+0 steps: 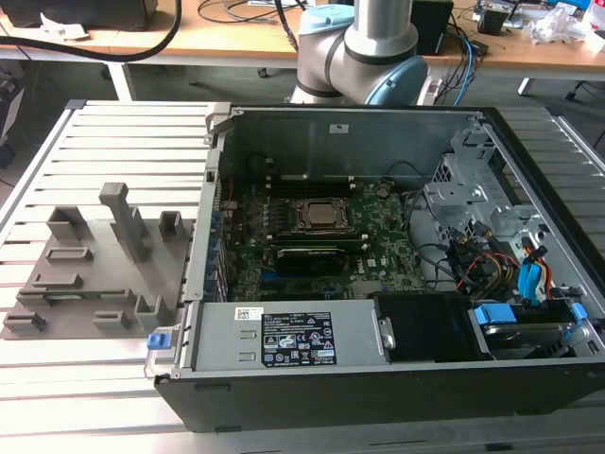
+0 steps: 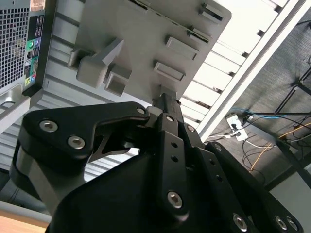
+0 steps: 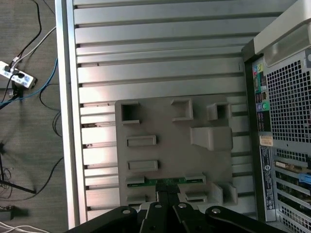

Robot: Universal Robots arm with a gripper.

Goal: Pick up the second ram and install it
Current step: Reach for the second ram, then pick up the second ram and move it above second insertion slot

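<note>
An open computer case [image 1: 378,402] lies on a slatted metal table [image 1: 123,132], motherboard [image 1: 378,248] and CPU socket [image 1: 319,216] exposed. A power supply [image 1: 284,338] runs along its near wall, with cabled drive bays [image 1: 501,265] at the exterior view's right. A gray fixture [image 1: 85,279] sits just beside the case, at the exterior view's left. A wooden desk [image 1: 236,38] stands beyond, and a power strip [image 3: 17,75] lies on the floor.

1. So the bench [image 1: 104,123] is a pale metal top, all long slats with grooves between them and a rail along the edge.
2. Lying flat on it, toward the exterior view's left, is a grey fixture plate [image 1: 95,270] with raised blocks and slots.
3. Just beside the plate sits a big open black computer case [image 1: 378,397], insides facing up, on the exterior view's right.
</note>
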